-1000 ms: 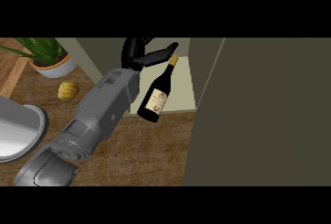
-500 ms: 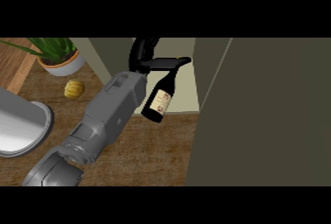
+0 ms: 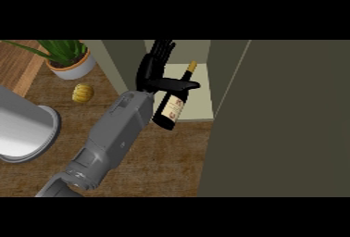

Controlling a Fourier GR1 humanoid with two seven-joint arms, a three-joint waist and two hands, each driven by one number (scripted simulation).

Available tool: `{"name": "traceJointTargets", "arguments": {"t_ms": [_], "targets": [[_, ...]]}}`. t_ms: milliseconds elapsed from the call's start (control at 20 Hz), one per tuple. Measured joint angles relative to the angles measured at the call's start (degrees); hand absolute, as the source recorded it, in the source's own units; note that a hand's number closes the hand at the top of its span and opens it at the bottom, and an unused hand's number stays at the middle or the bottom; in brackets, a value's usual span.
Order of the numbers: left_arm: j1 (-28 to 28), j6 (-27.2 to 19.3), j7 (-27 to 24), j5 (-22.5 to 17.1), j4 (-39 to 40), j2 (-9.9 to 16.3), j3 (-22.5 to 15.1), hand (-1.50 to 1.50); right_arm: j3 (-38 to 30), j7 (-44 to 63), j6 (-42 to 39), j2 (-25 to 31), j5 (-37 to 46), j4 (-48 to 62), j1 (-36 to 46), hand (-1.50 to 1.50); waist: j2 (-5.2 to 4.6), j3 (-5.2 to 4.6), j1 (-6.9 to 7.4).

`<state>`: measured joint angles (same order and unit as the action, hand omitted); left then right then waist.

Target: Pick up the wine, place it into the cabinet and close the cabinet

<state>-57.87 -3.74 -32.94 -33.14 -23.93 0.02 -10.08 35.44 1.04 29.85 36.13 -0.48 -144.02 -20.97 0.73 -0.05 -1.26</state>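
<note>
wine bottle released | left hand drawing back from it | at open cabinet

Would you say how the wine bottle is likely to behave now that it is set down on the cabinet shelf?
The wine bottle looks tall and narrow, so it may tip. It already rests in the cabinet. It looks like smooth glass, probably rigid, slippery and breakable.
</note>
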Motion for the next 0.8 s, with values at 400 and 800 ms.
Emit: {"name": "traceJointTargets", "arguments": {"t_ms": [400,800], "targets": [[11.88,-0.97,2.80,-2.78,-14.70,0.05,-7.04,-1.50,-0.22,0.53,0.97,0.47,0.10,-0.02,0.14,-1.50,0.27,0.00,1.35],[27.08,-4.03,6.04,-2.11,-32.62,1.84,-12.97,-1.50,-0.26,-1.24,1.90,1.66,0.26,-0.18,-1.70,-1.50,0.30,0.02,1.84]]}}
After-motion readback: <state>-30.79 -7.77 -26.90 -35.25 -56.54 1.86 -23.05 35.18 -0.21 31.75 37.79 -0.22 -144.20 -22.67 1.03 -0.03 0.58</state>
